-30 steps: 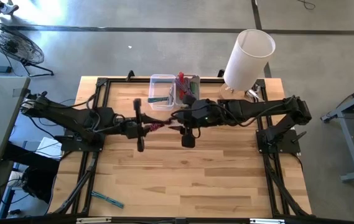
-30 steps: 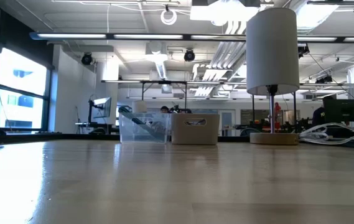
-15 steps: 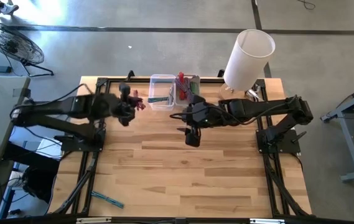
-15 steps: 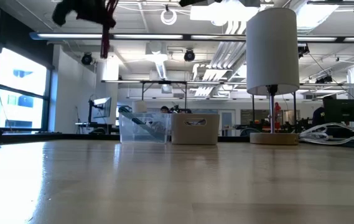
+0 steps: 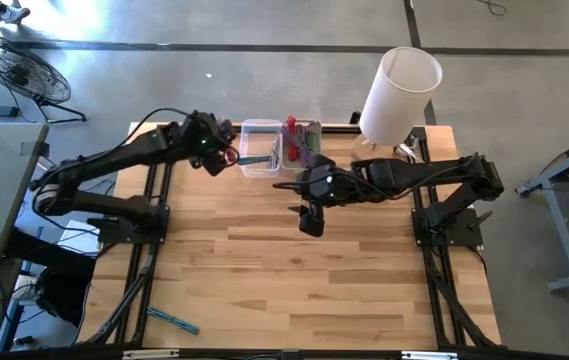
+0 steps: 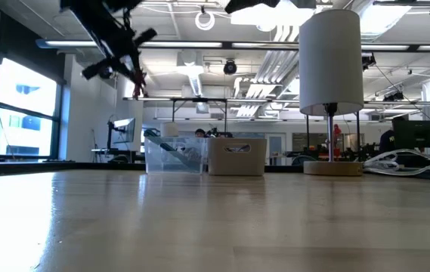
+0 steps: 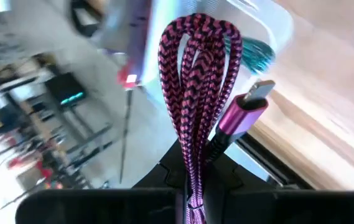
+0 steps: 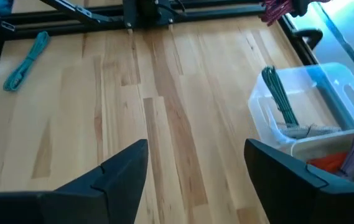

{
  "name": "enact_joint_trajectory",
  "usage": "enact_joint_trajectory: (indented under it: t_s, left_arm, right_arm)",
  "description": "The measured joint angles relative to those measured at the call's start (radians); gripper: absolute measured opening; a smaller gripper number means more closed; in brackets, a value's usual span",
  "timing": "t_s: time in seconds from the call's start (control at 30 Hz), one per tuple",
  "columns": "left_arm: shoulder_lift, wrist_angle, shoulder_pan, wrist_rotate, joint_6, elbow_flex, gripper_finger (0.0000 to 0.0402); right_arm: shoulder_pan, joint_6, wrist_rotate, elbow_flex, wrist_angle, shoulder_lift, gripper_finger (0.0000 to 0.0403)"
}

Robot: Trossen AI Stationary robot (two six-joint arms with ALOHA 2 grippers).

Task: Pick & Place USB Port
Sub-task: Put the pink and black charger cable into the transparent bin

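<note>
cable (image 7: 195, 124) braided magenta, looped | left gripper (image 7: 192, 186) clamped on it | right gripper (image 8: 195, 162) spread wide

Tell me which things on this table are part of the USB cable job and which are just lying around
Part of the job:
- pink braided USB cable, held in the left gripper
- clear bin, next to that gripper
- right gripper, open over the table

Lying about:
- teal cable at the near left corner
- white lamp
- second bin holding red items
</note>
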Motion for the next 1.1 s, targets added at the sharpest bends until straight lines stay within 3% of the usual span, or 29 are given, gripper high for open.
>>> enact_joint_trajectory:
  t_s: [0.27, 0.47, 0.73, 1.1]
  left_arm:
    - [0.177, 0.079, 0.088, 0.036, 0.224, 0.005, 0.0013]
    - [0.310, 0.094, 0.087, 0.072, 0.312, 0.114, 0.0013]
    - [0.496, 0.025, 0.087, 0.093, 0.329, 0.258, 0.0013]
    - [0.603, -0.007, 0.087, 0.071, 0.329, 0.270, 0.0013]
  right_arm:
    - [-0.028, 0.035, 0.001, 0.000, -0.050, -0.006, 0.0259]
    - [-0.042, 0.043, 0.005, 0.000, -0.075, -0.013, 0.0259]
    - [-0.069, 0.040, 0.005, 0.000, -0.097, -0.013, 0.0259]
    - [-0.070, 0.035, 0.021, 0.000, -0.129, -0.013, 0.0259]
